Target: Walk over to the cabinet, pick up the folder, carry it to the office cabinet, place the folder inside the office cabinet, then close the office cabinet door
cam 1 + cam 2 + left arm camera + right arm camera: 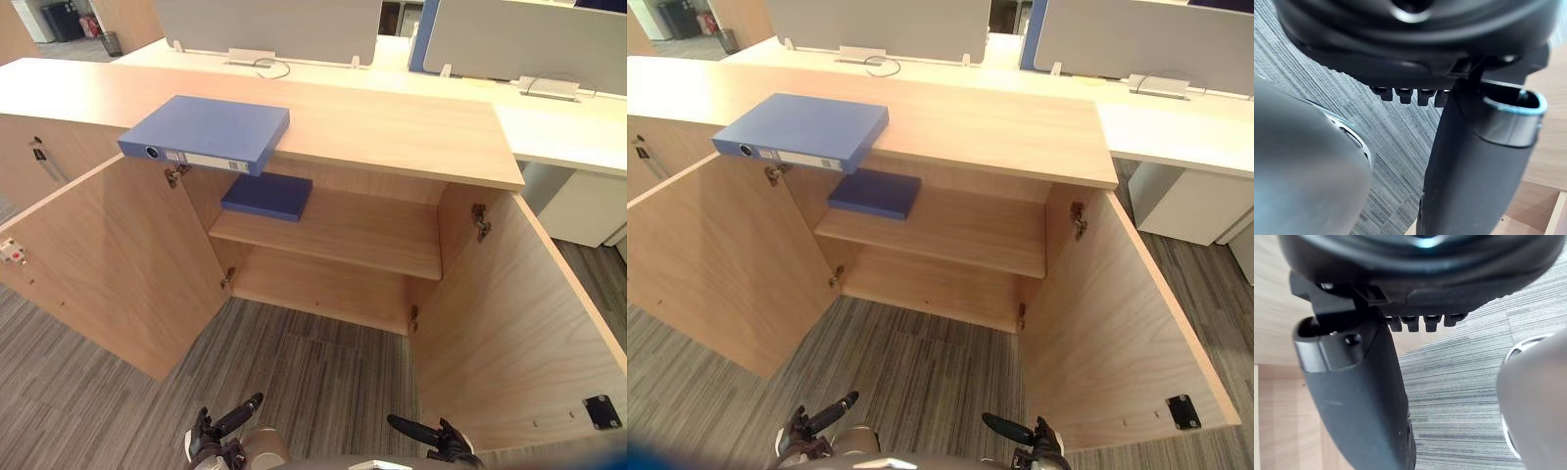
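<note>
Carpet floor (294, 372); open cabinet (392, 127) holding navy folder (266, 195) on shelf (353, 230), blue folder (206, 132) overhanging top. L hand (217, 431), R hand (431, 436) hanging low, fingers (1400, 93) relaxed.

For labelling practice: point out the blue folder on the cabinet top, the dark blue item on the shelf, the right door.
blue folder (206, 132), left eye view, top cover.
dark blue item (266, 194), left eye view, top face.
right door (509, 323), left eye view, inner face.

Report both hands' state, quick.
Left hand: open, holding nothing.
Right hand: open, holding nothing.
</note>
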`<state>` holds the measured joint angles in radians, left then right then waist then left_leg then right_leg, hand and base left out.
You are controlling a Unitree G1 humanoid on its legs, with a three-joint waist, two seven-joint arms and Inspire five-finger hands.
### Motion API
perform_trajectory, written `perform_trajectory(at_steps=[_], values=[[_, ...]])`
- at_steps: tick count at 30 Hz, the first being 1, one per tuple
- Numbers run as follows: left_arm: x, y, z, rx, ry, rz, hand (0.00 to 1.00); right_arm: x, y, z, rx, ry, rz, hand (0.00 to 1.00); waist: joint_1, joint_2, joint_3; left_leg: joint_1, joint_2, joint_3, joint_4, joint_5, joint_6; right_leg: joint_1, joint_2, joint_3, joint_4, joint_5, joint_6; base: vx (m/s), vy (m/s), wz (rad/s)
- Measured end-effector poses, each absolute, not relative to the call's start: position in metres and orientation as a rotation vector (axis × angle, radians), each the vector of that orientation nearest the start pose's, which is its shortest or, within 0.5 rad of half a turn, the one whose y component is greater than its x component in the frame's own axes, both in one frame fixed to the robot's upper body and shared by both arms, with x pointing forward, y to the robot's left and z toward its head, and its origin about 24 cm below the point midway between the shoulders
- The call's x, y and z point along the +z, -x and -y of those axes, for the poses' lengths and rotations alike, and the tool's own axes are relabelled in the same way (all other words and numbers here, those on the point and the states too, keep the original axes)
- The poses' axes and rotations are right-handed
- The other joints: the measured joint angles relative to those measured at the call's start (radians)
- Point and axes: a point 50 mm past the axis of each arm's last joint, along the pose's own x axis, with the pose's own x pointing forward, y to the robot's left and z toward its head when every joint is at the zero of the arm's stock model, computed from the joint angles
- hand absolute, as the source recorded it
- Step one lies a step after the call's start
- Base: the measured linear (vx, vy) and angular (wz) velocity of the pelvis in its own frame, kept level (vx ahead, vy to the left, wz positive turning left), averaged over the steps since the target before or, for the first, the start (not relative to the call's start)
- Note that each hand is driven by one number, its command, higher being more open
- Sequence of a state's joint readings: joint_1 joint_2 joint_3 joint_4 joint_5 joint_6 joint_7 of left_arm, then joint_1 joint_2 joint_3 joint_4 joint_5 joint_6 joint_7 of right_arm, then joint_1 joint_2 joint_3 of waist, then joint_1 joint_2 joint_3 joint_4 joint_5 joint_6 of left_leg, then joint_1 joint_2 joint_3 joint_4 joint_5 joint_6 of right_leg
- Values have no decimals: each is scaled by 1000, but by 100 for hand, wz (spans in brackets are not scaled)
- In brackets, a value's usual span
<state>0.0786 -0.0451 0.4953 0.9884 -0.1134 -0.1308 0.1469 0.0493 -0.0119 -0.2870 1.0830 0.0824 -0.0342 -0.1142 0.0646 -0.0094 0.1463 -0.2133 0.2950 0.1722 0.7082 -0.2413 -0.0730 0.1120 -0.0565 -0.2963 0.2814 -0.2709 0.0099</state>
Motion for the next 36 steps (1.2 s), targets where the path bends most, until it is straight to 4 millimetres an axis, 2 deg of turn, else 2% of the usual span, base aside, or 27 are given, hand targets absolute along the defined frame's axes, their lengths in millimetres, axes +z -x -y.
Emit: perform_trajectory(at_steps=[1, 2, 3, 4, 5, 6, 7, 8, 10, 12, 14, 15, 16, 18, 19, 20, 22, 23, 24, 26, 27, 28, 29, 30, 33, 35, 36], values=[[-153, -96, -211, 685, 275, -926, 100, -162, -99, 193, -433, -157, -1084, 100, 4, -2, -1, 1, -2, -18, -91, 3, 5, -3, -14, 24, -6, 7, 14, 135, 206, -50], [-153, -95, -212, 697, 269, -927, 100, -163, -100, 193, -435, -157, -1089, 100, 5, -3, -1, 5, -7, -45, -176, 16, 23, -5, -27, 37, -12, 16, 28, 187, 292, -50], [-153, -95, -213, 708, 261, -928, 100, -164, -98, 193, -444, -158, -1103, 100, 4, -8, -3, 16, -13, -85, -301, 58, 21, -3, -53, 51, -24, 23, 57, 160, 259, -30], [-152, -95, -214, 717, 255, -928, 100, -165, -95, 192, -450, -162, -1112, 100, 4, -12, -3, 30, -21, -83, -341, 117, 6, 1, -71, 56, -29, 27, 74, 250, 431, -12], [-152, -94, -217, 729, 237, -932, 100, -167, -89, 190, -475, -183, -1137, 100, -2, -34, -7, 67, -76, -62, -405, 179, -47, 8, -116, 56, -60, 38, 110, 258, 423, 6], [-150, -92, -226, 755, 199, -926, 100, -169, -86, 183, -482, -216, -1156, 100, -8, -62, -22, 73, -122, -50, -439, 192, -38, 15, -147, 53, -111, 69, 129, 254, 408, 9], [-149, -91, -228, 761, 179, -928, 100, -170, -84, 180, -484, -231, -1165, 100, -7, -70, -26, 71, -137, -50, -437, 191, -38, 20, -157, 52, -135, 87, 130, 180, 268, 2], [-149, -87, -232, 774, 153, -938, 100, -170, -86, 177, -476, -244, -1170, 100, -7, -78, -30, 73, -166, -65, -437, 191, -37, 37, -180, 54, -172, 127, 161, 116, 182, -5], [-148, -85, -229, 761, 122, -941, 100, -169, -89, 179, -482, -242, -1157, 100, -9, -73, -41, 101, -202, -70, -477, 192, -32, 45, -211, 59, -190, 167, 189, 91, 177, -10], [-148, -83, -224, 746, 119, -935, 100, -169, -88, 185, -499, -235, -1150, 100, -11, -51, -45, 139, -230, -60, -528, 195, -3, 36, -237, 73, -169, 180, 198, 50, 189, -22], [-149, -83, -214, 727, 129, -936, 100, -168, -85, 192, -517, -227, -1155, 100, -13, -33, -46, 185, -264, -39, -585, 208, 24, -4, -275, 111, -87, 180, 200, 24, 226, -31], [-149, -83, -206, 707, 139, -939, 100, -167, -85, 200, -549, -225, -1143, 100, -14, -14, -43, 222, -284, -25, -615, 210, 39, -52, -302, 150, 23, 179, 199, 1, 242, -43], [-149, -83, -204, 694, 136, -936, 100, -166, -84, 206, -572, -228, -1132, 100, -18, -12, -38, 272, -310, -12, -652, 205, 46, -117, -343, 177, 175, 171, 167, -9, 271, -43], [-149, -81, -203, 684, 128, -937, 100, -166, -81, 208, -592, -242, -1132, 100, -26, -21, -32, 330, -352, 1, -685, 196, 60, -170, -406, 158, 340, 179, 38, -23, 179, -24], [-149, -79, -204, 687, 125, -939, 100, -166, -79, 208, -591, -239, -1132, 100, -30, -23, -33, 343, -358, 5, -692, 195, 67, -178, -419, 149, 367, 187, 9, -9, 126, -13], [-149, -77, -207, 690, 118, -941, 100, -165, -81, 207, -587, -237, -1122, 100, -41, -27, -35, 362, -360, 6, -703, 194, 83, -178, -426, 124, 394, 187, -7, 10, 121, -10], [-148, -76, -211, 686, 115, -941, 100, -165, -84, 202, -575, -241, -1114, 100, -46, -29, -30, 375, -346, 4, -712, 194, 95, -189, -386, 88, 418, 125, 45, 51, 49, -8], [-149, -76, -211, 682, 114, -945, 100, -165, -87, 199, -556, -238, -1110, 100, -47, -31, -24, 375, -327, 4, -715, 196, 98, -211, -330, 63, 430, 59, 62, 103, -75, -5], [-151, -78, -211, 678, 124, -955, 100, -164, -91, 196, -529, -229, -1104, 100, -48, -29, -17, 378, -304, 4, -712, 195, 97, -240, -250, 34, 428, 6, 51, 119, -114, -3], [-152, -79, -210, 676, 141, -963, 100, -164, -95, 193, -516, -227, -1099, 100, -48, -32, -10, 386, -290, 2, -702, 189, 87, -256, -191, 27, 402, -7, 44, 101, -162, 7], [-153, -80, -212, 676, 151, -961, 100, -164, -96, 189, -490, -216, -1100, 100, -48, -46, -7, 393, -293, -1, -685, 182, 64, -247, -155, 29, 291, 10, 23, 174, -254, 9], [-154, -80, -208, 662, 166, -970, 100, -164, -94, 191, -496, -212, -1100, 100, -45, -46, -4, 401, -289, -8, -673, 167, 46, -219, -141, 4, 252, -6, -21, 177, -259, 9], [-156, -80, -205, 660, 184, -979, 100, -164, -95, 193, -494, -206, -1096, 100, -45, -31, -5, 394, -277, -12, -668, 167, 46, -206, -127, -1, 235, -5, -23, 149, -207, 4], [-158, -79, -198, 653, 217, -989, 100, -162, -97, 199, -494, -191, -1078, 100, -46, 0, -11, 385, -244, -15, -658, 154, 24, -199, -90, -13, 201, -4, -29, 96, -159, 5], [-158, -79, -195, 654, 248, -988, 100, -162, -96, 200, -485, -179, -1087, 100, -40, 12, -14, 351, -189, -17, -610, 126, -16, -179, -34, -35, 144, 2, -40, 114, -192, 8], [-157, -82, -199, 651, 258, -976, 100, -163, -95, 198, -482, -185, -1094, 100, -37, 12, -7, 281, -137, -29, -443, 75, -40, -129, 11, -57, 76, 11, -56, 94, -178, 21], [-156, -87, -203, 667, 271, -958, 100, -163, -95, 196, -473, -181, -1091, 100, -36, 2, 10, 180, -95, -48, -219, 41, -44, -91, 37, -65, 41, 15, -62, 101, -207, 11]])
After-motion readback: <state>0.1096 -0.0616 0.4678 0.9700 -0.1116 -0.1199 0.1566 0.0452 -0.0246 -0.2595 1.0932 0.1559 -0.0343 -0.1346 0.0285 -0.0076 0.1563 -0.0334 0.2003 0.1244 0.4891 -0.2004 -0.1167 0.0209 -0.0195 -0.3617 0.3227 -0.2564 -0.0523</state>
